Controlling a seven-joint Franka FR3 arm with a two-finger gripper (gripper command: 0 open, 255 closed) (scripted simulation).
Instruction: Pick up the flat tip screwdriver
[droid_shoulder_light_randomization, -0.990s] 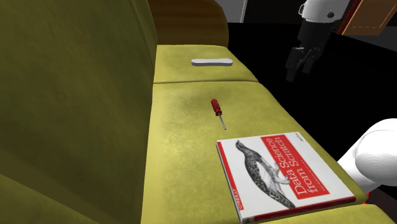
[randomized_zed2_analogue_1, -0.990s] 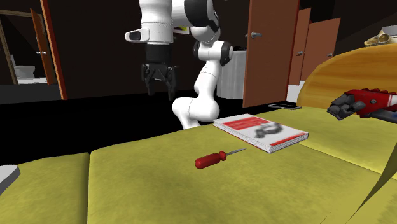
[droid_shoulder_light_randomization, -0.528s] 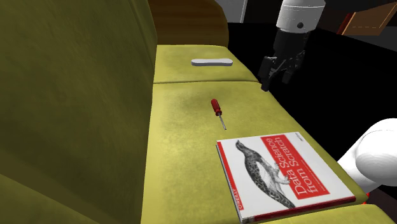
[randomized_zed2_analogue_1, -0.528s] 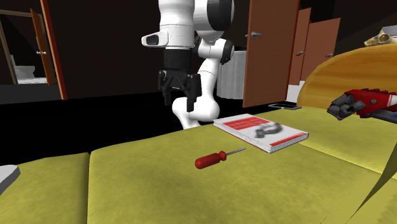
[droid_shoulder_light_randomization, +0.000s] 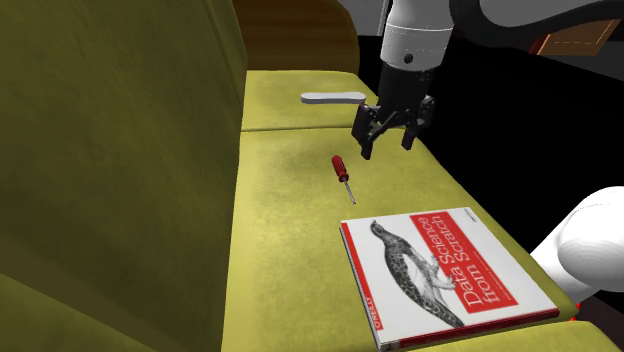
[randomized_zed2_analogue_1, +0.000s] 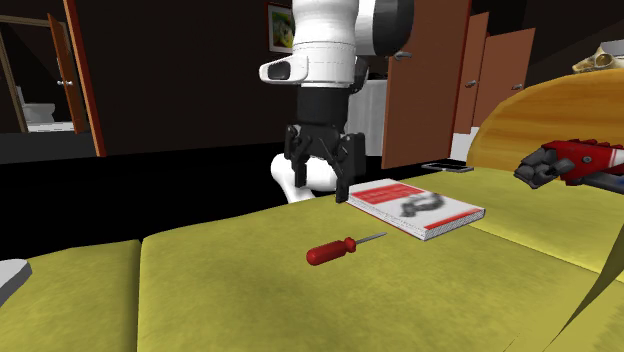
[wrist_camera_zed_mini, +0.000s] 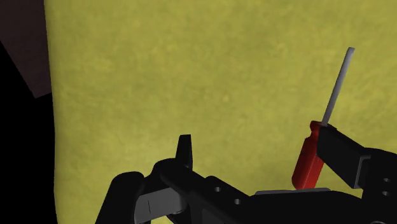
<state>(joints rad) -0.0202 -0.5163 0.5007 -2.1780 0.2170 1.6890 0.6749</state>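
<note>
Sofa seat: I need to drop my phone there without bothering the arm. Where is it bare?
Bare: the strip of seat cushion between the backrest and the book, and the part between backrest and screwdriver. Crowded: around the screwdriver, where the open claw hovers, and the far cushion's middle, taken by a white flat object.

Home living room, yellow-green sofa (droid_shoulder_light_randomization: 300, 190), wooden doors (randomized_zed2_analogue_1: 425, 80)

olive sofa seat (droid_shoulder_light_randomization: 290, 230): red-handled screwdriver (droid_shoulder_light_randomization: 341, 170), book (droid_shoulder_light_randomization: 445, 272), white bar (droid_shoulder_light_randomization: 333, 97), perhaps remote.
</note>
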